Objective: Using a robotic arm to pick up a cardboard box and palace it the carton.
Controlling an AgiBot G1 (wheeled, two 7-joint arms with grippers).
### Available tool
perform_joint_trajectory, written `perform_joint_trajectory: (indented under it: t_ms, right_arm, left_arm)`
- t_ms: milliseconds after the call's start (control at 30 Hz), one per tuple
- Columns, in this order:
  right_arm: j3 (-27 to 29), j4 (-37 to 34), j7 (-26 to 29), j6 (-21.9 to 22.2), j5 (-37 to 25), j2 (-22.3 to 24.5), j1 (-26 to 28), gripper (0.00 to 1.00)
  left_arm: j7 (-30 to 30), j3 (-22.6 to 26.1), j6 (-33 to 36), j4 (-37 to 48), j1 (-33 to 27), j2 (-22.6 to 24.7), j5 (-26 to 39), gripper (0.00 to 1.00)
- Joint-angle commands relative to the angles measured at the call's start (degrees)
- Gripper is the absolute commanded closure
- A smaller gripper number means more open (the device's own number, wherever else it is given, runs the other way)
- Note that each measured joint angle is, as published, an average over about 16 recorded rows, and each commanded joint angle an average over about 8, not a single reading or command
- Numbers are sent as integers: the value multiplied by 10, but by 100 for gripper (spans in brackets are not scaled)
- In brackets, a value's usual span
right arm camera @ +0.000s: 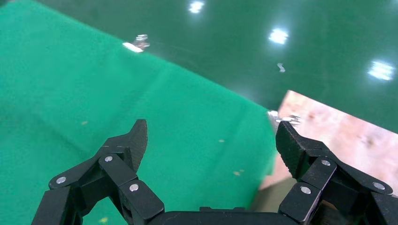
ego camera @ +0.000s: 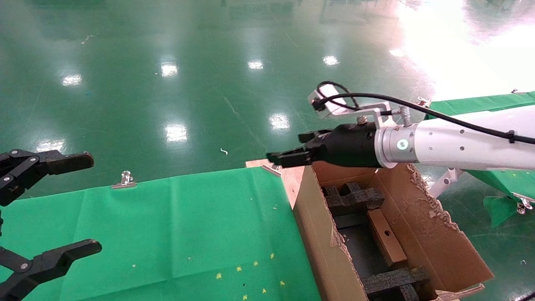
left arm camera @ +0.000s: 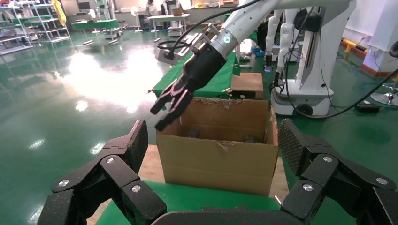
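Head view: cardboard box [ego camera: 386, 239] lying inside carton [ego camera: 434, 234] between foam blocks [ego camera: 353, 198]. Right gripper [ego camera: 288, 151] spread, empty, above carton's far corner. Left gripper [ego camera: 62, 205] spread, idle over green cloth [ego camera: 167, 234]. Placement appears done.

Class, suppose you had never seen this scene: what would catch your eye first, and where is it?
Probably the white robotic arm reaching in from the right, its open right gripper hanging empty above the far-left corner of the carton. Inside the carton, between black foam blocks, lies the small cardboard box. The left gripper waits open over the green cloth.
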Motion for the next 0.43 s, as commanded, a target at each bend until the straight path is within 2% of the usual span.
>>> perform_joint_trajectory:
  t_ms: [33, 333, 433]
  right_arm:
    - [34, -2, -26, -24, 13, -2, -20, 0]
    - [186, -10, -143, -130, 73, -11, -111, 0]
    - [211, -12, -162, -148, 83, -12, -127, 0]
  left_arm:
    - [0, 0, 0, 0, 0, 0, 0, 0]
    - [0, 0, 0, 0, 0, 0, 0, 0]
    - [0, 0, 0, 0, 0, 0, 0, 0]
